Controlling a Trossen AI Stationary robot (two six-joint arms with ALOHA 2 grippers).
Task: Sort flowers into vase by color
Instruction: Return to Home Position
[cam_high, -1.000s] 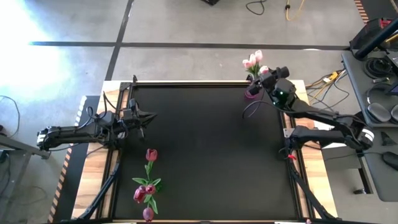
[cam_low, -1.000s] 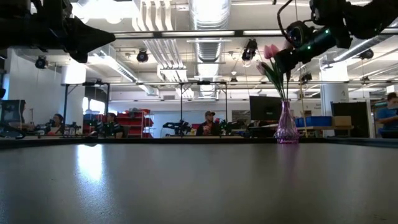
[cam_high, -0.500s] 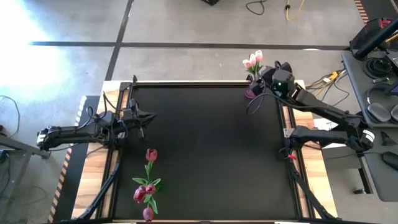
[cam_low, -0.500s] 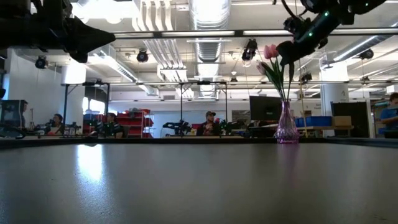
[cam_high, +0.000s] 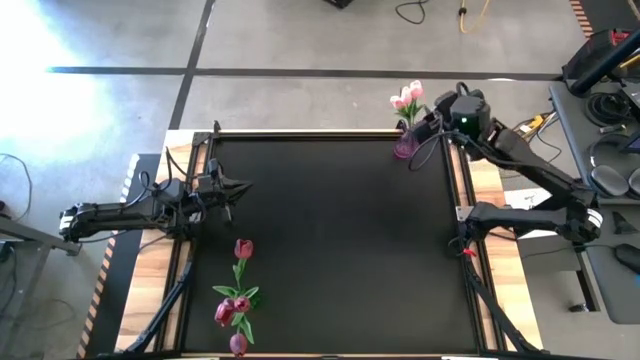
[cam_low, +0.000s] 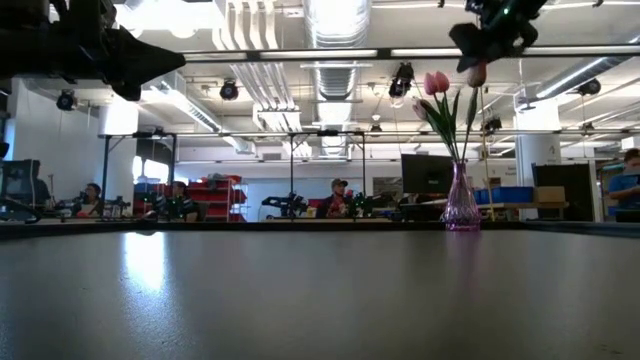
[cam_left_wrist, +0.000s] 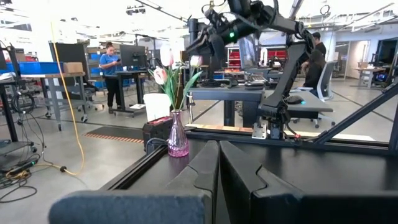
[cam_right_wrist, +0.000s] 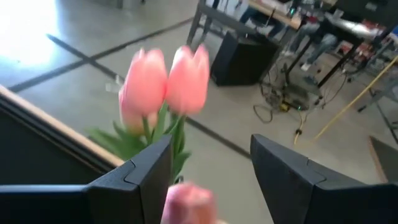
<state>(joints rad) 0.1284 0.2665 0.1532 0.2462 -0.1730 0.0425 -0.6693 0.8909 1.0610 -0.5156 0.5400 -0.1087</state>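
A clear purple vase (cam_high: 404, 149) stands at the table's far edge, right of centre, with pale pink tulips (cam_high: 407, 98) standing in it by their stems. It also shows in the low view (cam_low: 461, 205). My right gripper (cam_right_wrist: 211, 146) is open, above and just right of the blooms (cam_low: 437, 82). One more pink head (cam_right_wrist: 186, 202) shows far back between its fingers; I cannot tell whether it touches them. Four magenta tulips (cam_high: 243, 248) lie flat on the mat at the near left. My left gripper (cam_high: 240, 186) is shut and empty above the mat's left side.
The black mat (cam_high: 330, 240) has free room across its middle and right. A metal frame (cam_high: 300, 131) runs along the table's edges. A cable loop (cam_high: 425, 150) hangs from the right arm beside the vase. Desks and people stand in the room beyond.
My right gripper has gone up and toward the table's far right corner, away from the vase mouth. In the low view a pink head now shows just below it. The vase, the magenta tulips and my left arm have kept still.
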